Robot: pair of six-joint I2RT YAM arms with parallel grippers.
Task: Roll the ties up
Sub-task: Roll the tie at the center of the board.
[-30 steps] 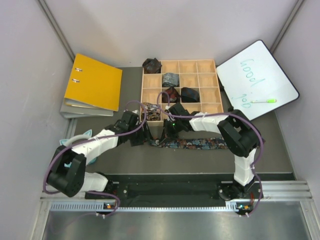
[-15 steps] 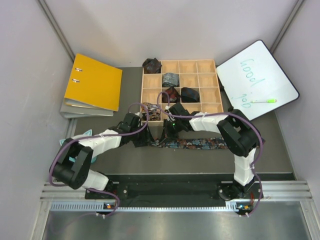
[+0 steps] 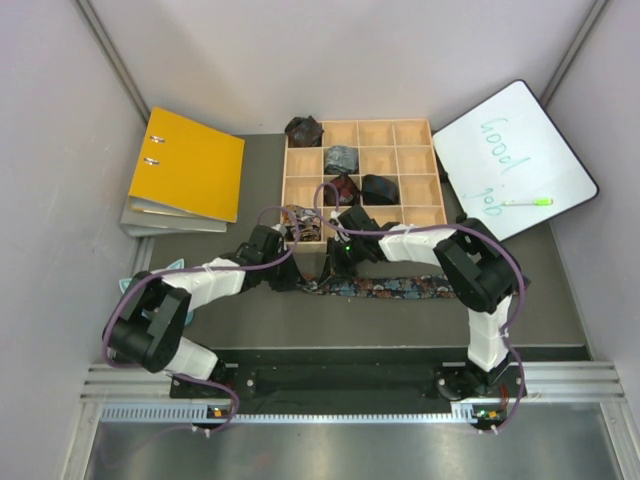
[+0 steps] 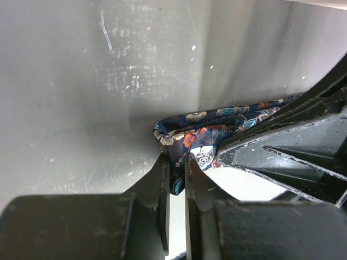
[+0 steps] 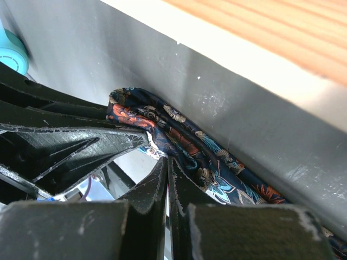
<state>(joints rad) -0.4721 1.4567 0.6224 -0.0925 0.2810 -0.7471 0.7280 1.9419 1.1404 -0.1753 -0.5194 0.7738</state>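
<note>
The grey counter holds a wooden box with small rolled ties, a white board and a yellow folder. The long flowery tie lies flat just in front of the box. Both arms cover its left end: the left jaws pinch it, the right jaws are shut beside them.

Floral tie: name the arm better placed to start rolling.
Left. The left tool pinches the folded end of the floral tie, where a roll would likely start; the right tool sits shut beside it.
</note>
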